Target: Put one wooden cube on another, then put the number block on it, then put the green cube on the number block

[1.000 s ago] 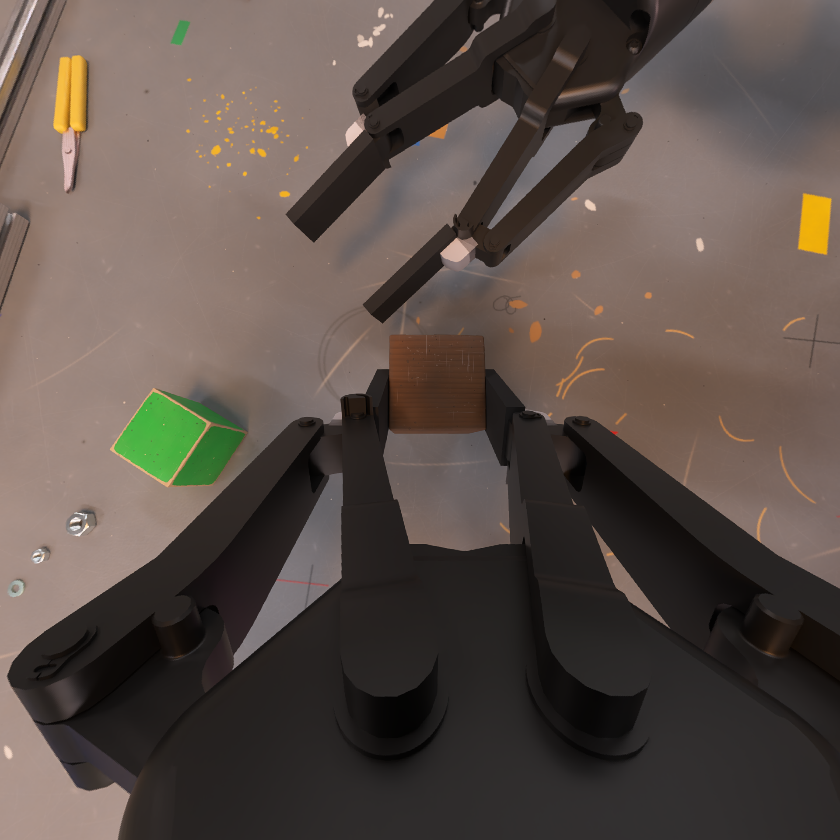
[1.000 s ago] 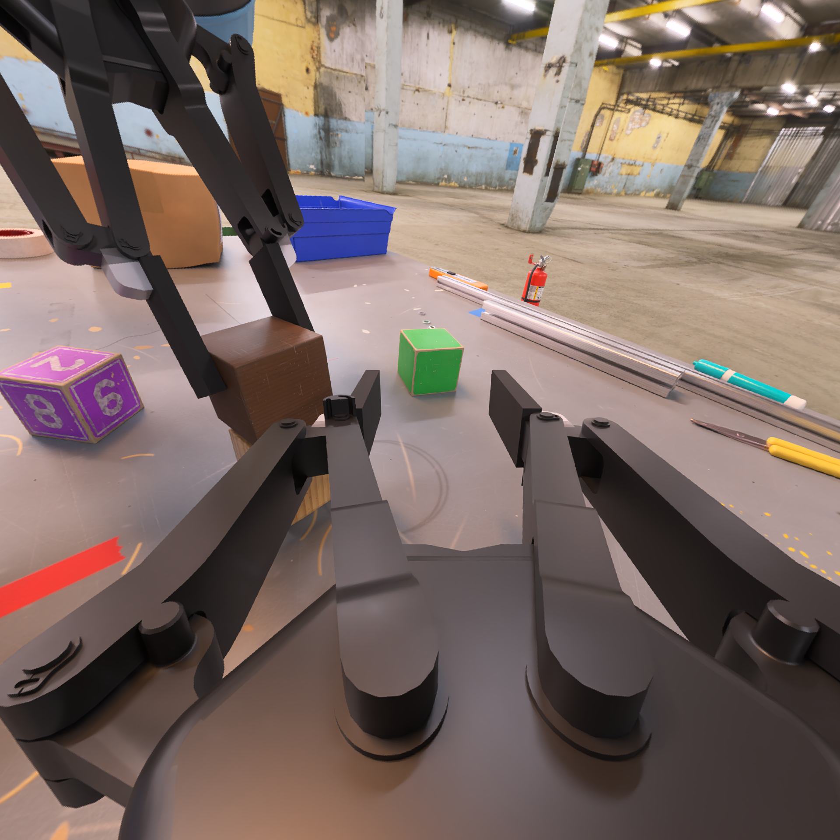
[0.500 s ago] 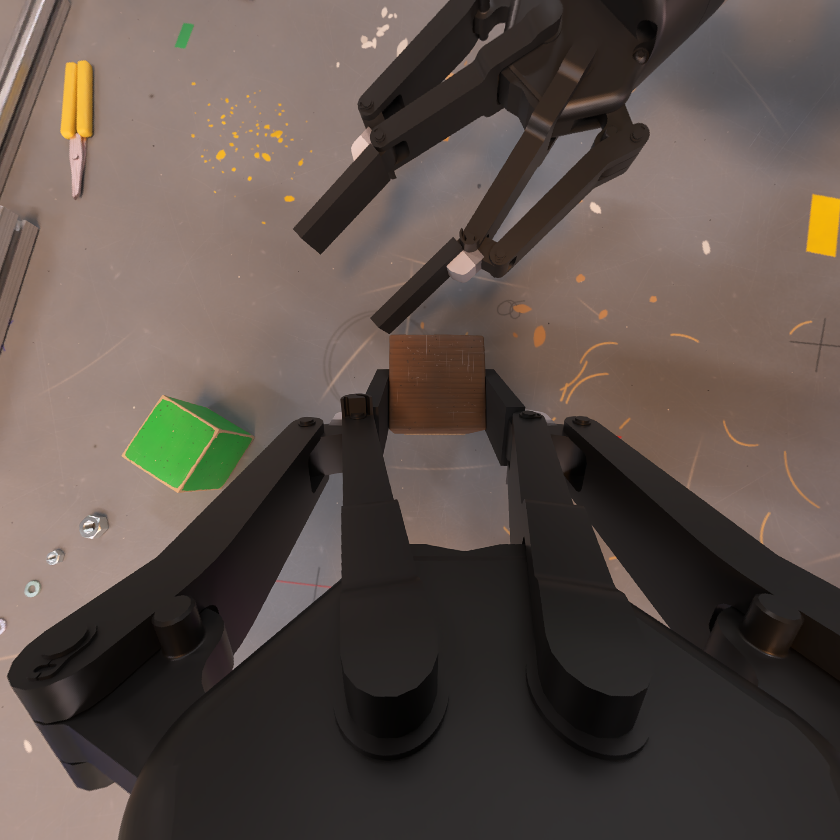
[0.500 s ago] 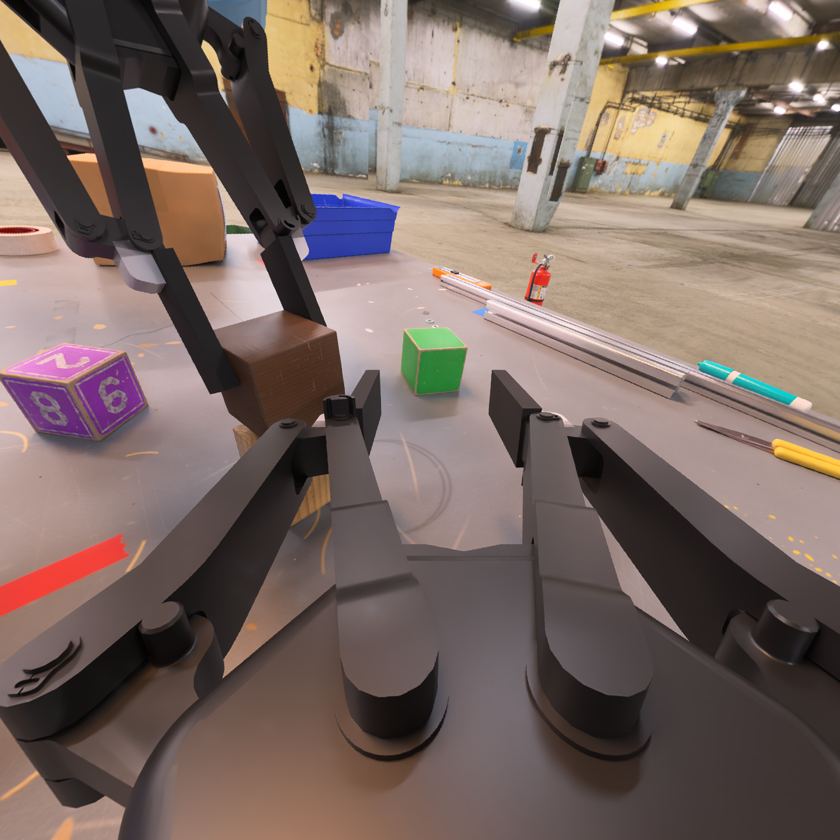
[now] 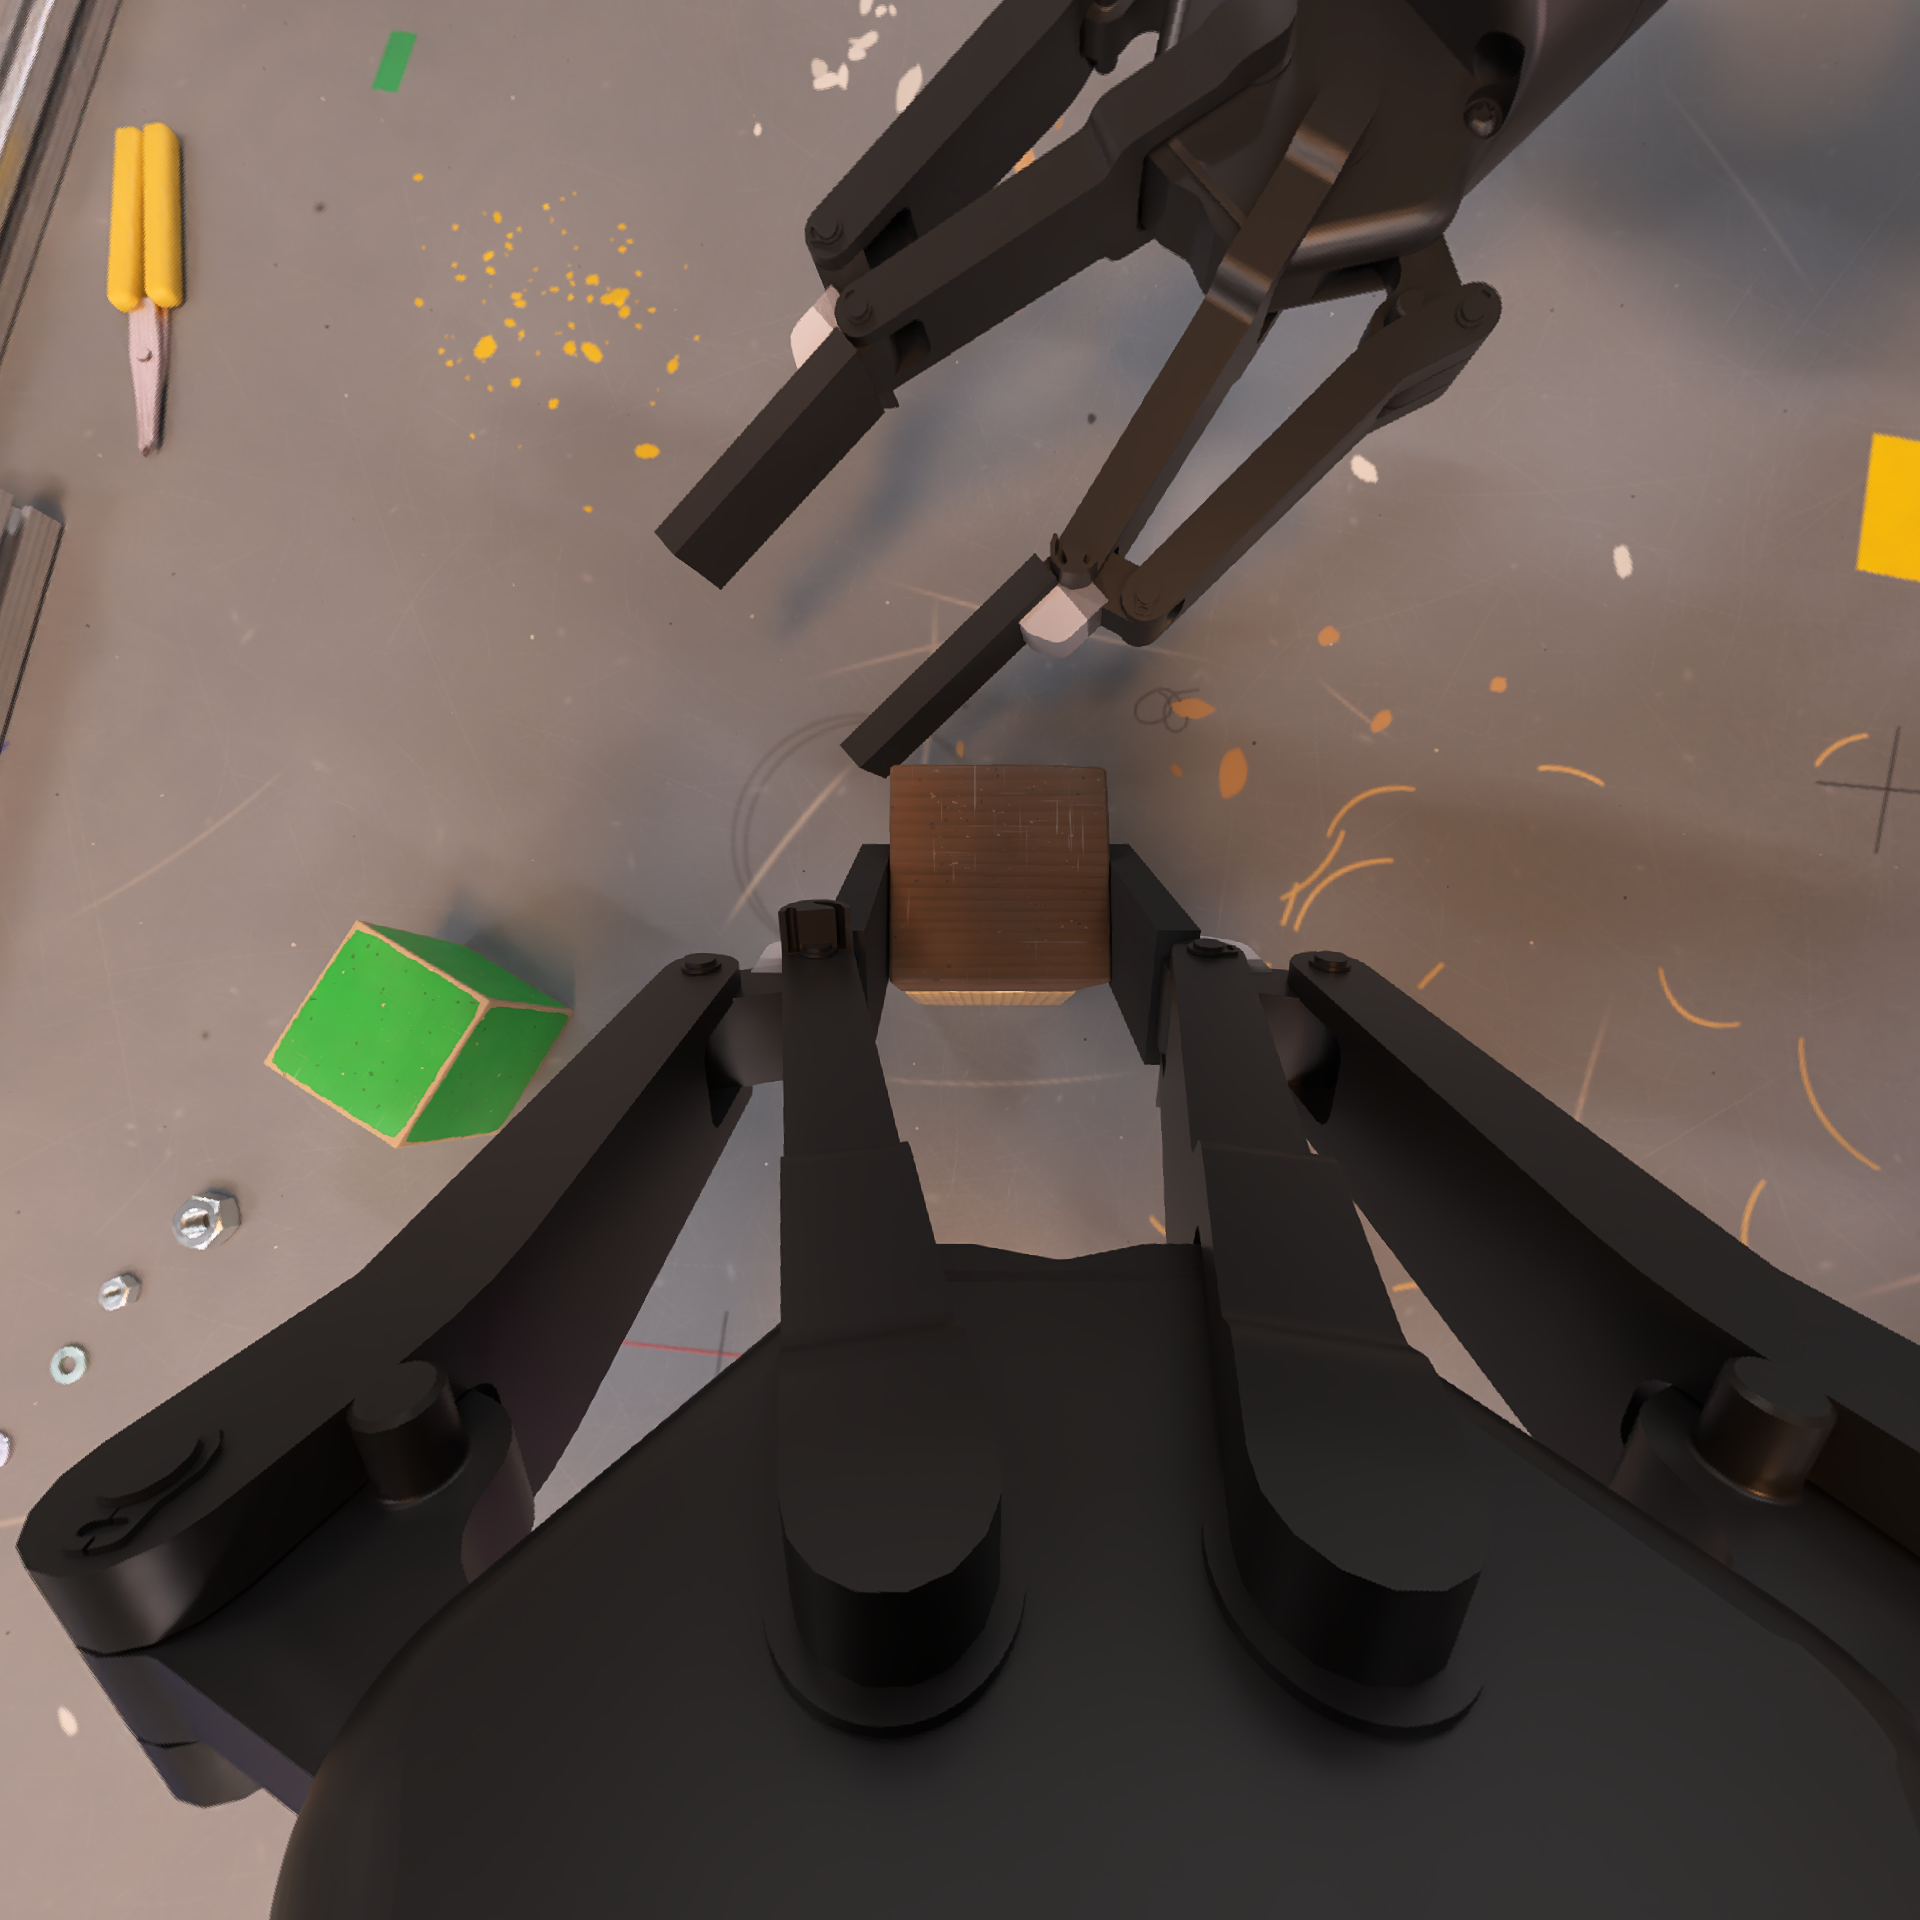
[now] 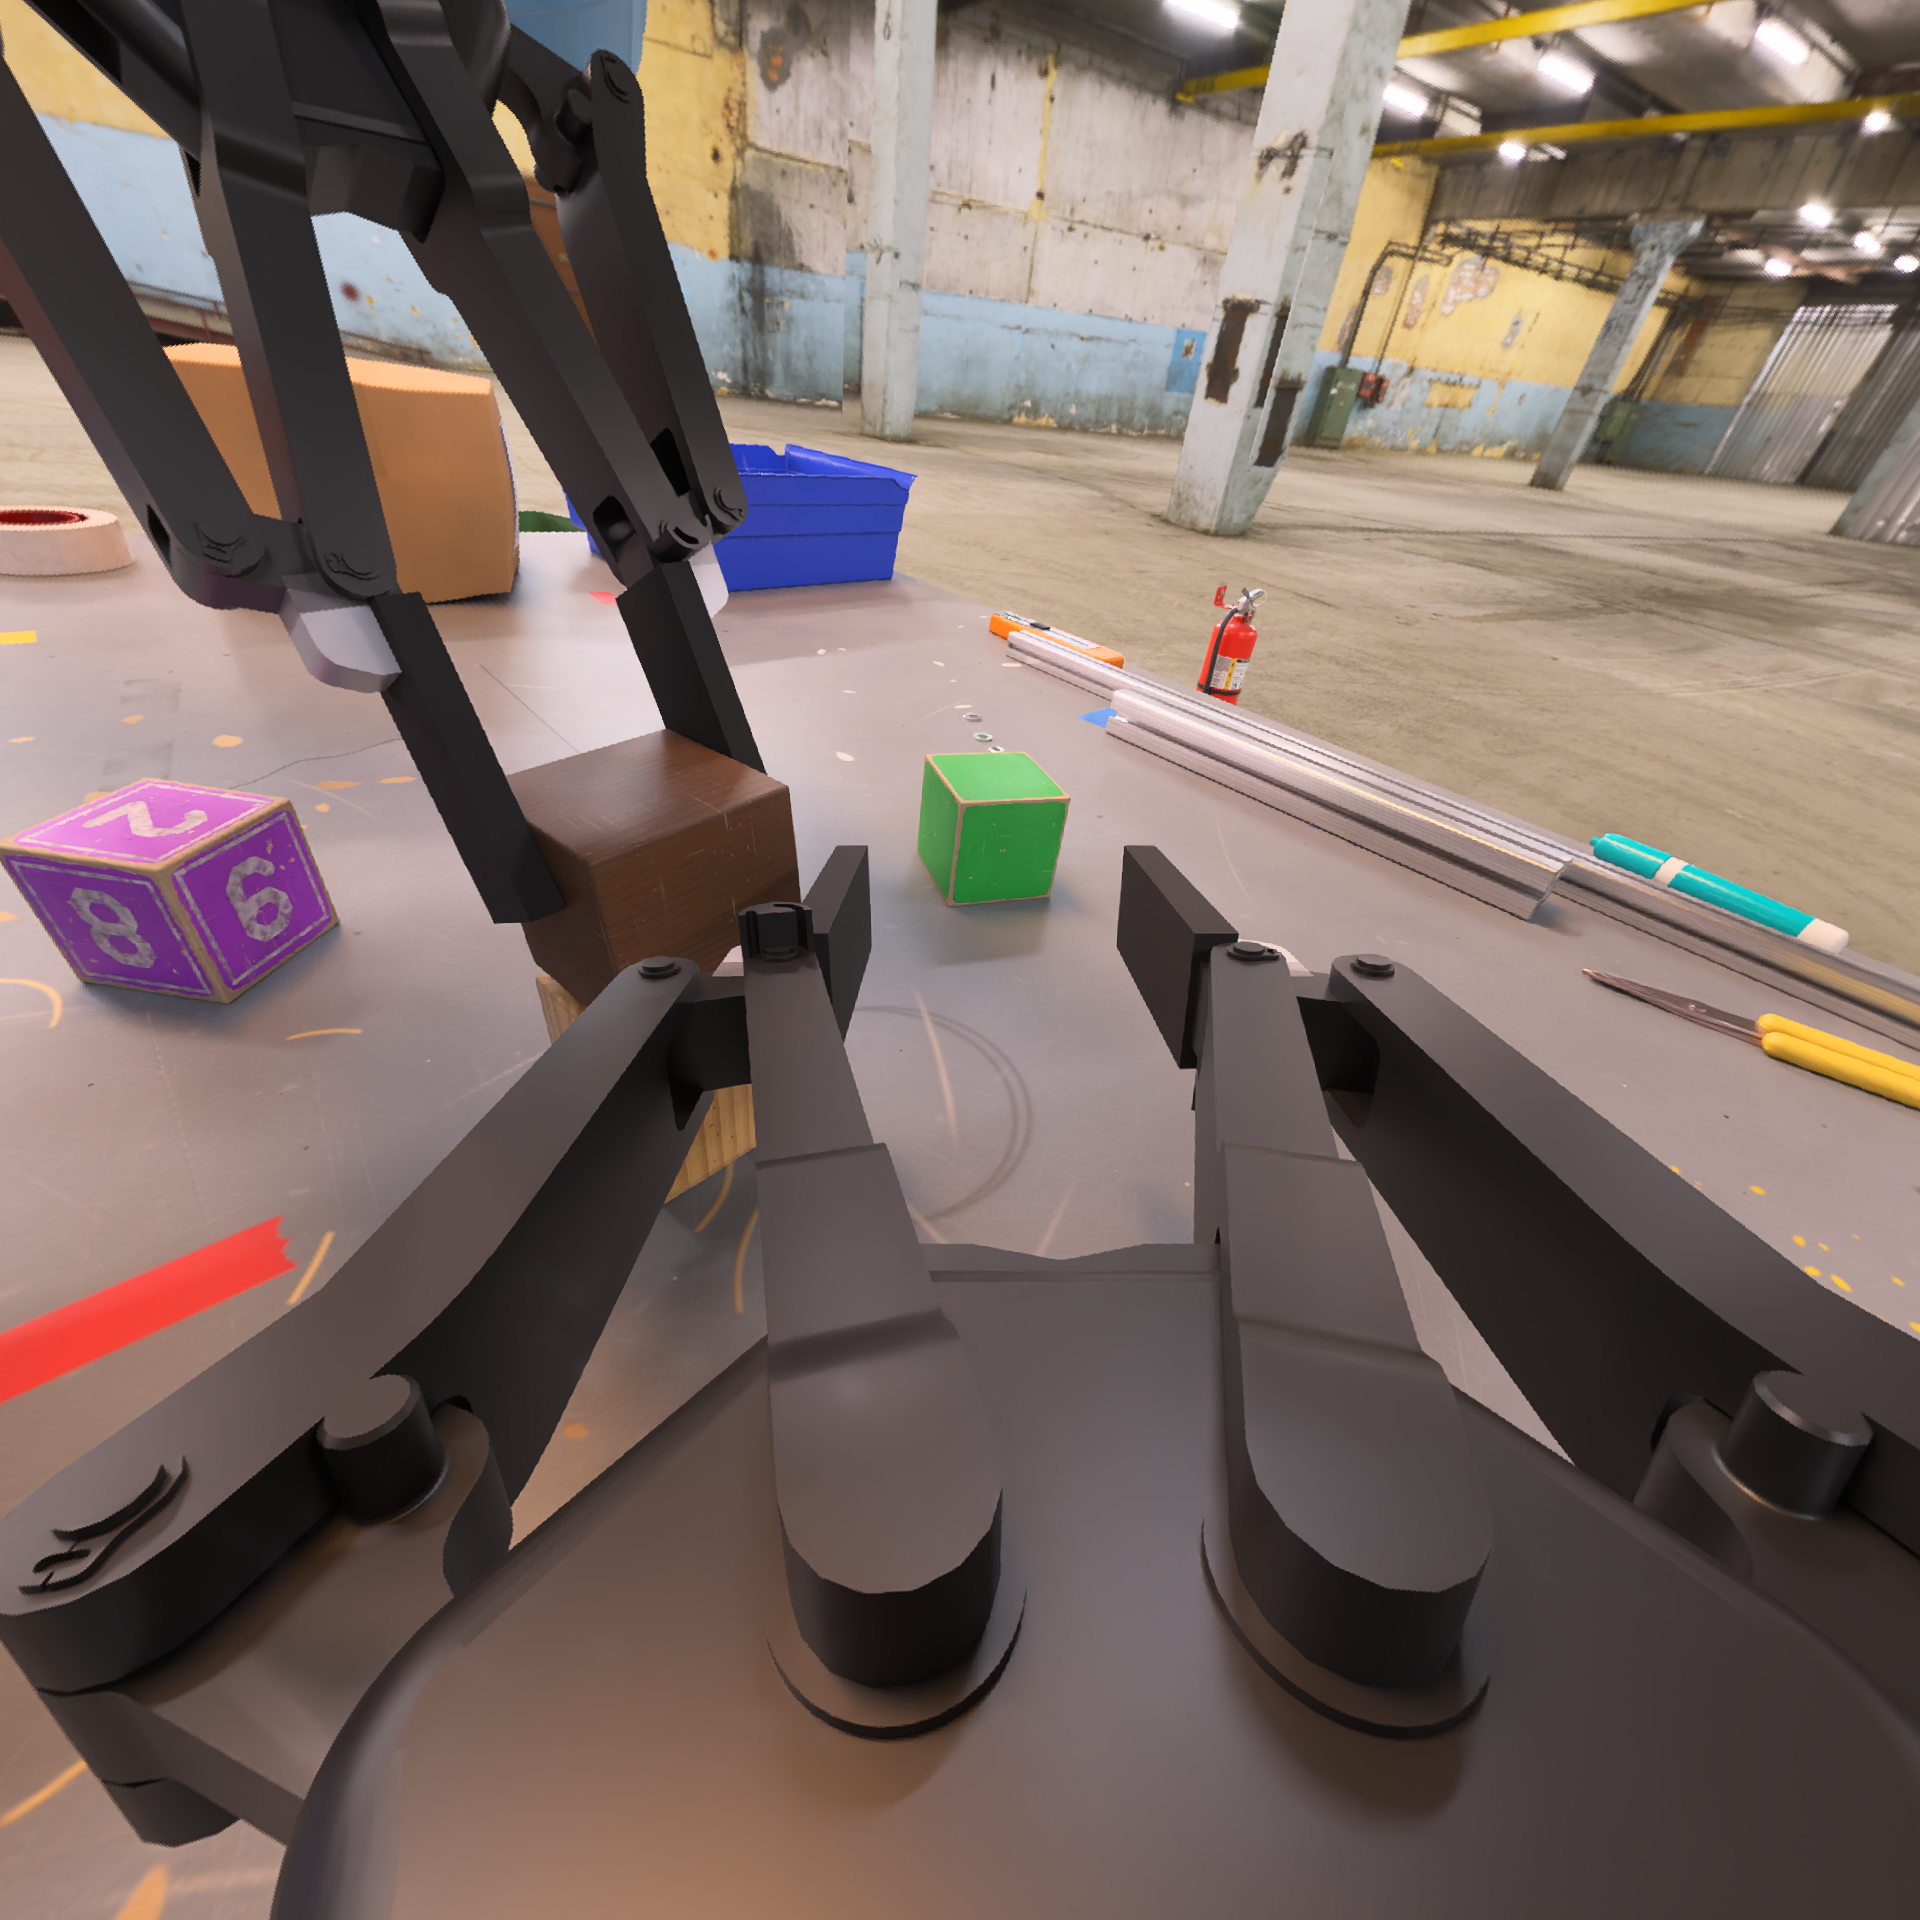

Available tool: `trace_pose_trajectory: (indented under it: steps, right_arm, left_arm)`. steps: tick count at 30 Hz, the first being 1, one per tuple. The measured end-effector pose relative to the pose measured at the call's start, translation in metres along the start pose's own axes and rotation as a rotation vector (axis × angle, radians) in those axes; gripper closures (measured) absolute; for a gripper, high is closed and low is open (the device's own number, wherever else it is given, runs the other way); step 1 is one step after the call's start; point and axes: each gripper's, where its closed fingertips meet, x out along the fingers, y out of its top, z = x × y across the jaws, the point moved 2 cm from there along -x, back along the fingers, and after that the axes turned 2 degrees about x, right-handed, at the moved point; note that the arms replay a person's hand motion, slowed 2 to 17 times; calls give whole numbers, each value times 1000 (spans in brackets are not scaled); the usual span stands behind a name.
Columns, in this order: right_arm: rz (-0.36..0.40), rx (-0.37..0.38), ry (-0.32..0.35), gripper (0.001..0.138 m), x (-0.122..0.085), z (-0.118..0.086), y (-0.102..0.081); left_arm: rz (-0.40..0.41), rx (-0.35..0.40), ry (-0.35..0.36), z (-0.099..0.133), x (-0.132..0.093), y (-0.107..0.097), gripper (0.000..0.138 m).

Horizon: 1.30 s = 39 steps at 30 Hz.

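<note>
My left gripper (image 5: 997, 894) is shut on a dark brown wooden cube (image 5: 997, 862) and holds it right over a light wooden cube (image 5: 987, 998); I cannot tell if they touch. In the right wrist view the dark cube (image 6: 655, 852) sits over the light one (image 6: 717, 1138), with the left gripper (image 6: 634, 821) around it. The purple number block (image 6: 171, 894) lies left of them. The green cube (image 6: 992, 831) stands beyond; it also shows in the left wrist view (image 5: 416, 1029). My right gripper (image 6: 1000, 935) is open and empty beside the stack, also seen from above (image 5: 784, 649).
Yellow-handled scissors (image 5: 145, 260) and loose nuts (image 5: 206, 1218) lie at the left. Aluminium rails (image 6: 1330, 790), a teal marker (image 6: 1714, 888) and scissors (image 6: 1829, 1060) line the table's right edge. A cardboard box (image 6: 416, 468), a blue bin (image 6: 821, 530) and a tape roll (image 6: 52, 535) stand at the back.
My right gripper has edged a little closer to the stack, still open. My left gripper keeps its hold; a sliver of the light cube now shows under the dark one.
</note>
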Motion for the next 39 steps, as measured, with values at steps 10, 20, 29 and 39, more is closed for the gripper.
trace_pose_trajectory:
  steps: [10, 20, 29, 39]
  right_arm:
    - [4, 3, -2, 75, -1, 1, 1]
    - [4, 5, 1, 75, -1, 0, 1]
    - [3, 0, 1, 75, -1, -1, 1]
    - [1, -4, 2, 75, 0, -1, 0]
  left_arm:
    - [-22, -4, -3, 0, 4, -2, 87]
    - [-24, -8, -4, -1, 5, -3, 87]
    - [-20, -19, -7, -1, 5, -4, 87]
    - [-19, -12, -3, -1, 6, -3, 87]
